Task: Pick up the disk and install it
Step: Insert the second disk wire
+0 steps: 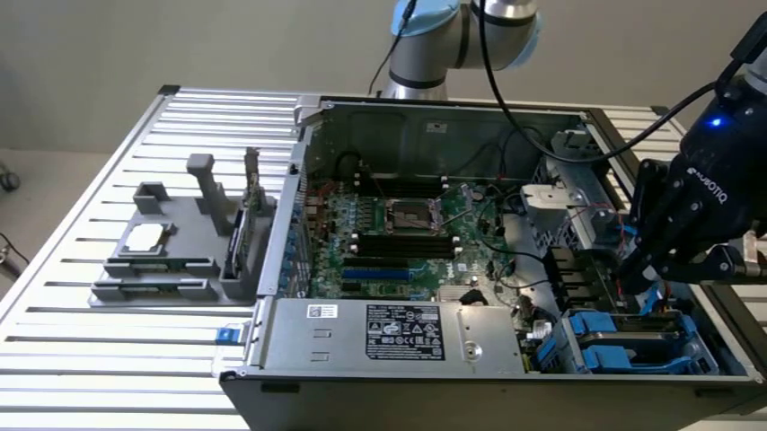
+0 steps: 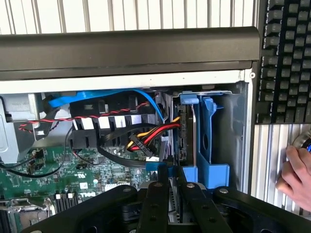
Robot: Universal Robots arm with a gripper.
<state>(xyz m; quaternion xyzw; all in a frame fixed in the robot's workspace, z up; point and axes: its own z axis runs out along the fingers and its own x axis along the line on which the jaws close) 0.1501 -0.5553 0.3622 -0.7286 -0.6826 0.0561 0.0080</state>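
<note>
**A:** Start at the exterior view's left. What was there?

**B:** Well away from the gripper [image 1: 641, 269] sat a grey moulded fixture [image 1: 168, 260] on the slatted metal table [image 1: 72, 359], with a small square chip [image 1: 145, 236] lying in it. Nearer the gripper was the open computer case [image 1: 480, 377]. It held a green motherboard [image 1: 396, 233], and a silver power supply box [image 1: 396, 332] lay along the near wall.

**A:** And the disk?

**B:** The disk [image 2: 187, 131] was right at the gripper's tips, standing on edge in the drive bay at the case's corner, inside its blue plastic carrier bracket [image 2: 210, 145]. In the wrist view the black fingers [image 2: 155, 204] were drawn in close on the disk's near edge. I read that as clenched on it, not released.

**A:** How would it handle?

**B:** My guess was stiff and fairly dense for its size, with smooth metal faces that could slip. It would also be shock-sensitive, so no knocks. The flat faces or the bracket ends looked the safest places to pinch. The bracket is thinner plastic and could flex.

**A:** Anything close by?

**B:** A bundle of red, yellow and black cables [image 2: 146, 136] ran just beside the disk, with a flat blue cable [image 2: 97, 94] above it. Beyond the case wall were a black keyboard [image 2: 286, 58] and a person's hand [image 2: 296, 177].
</note>
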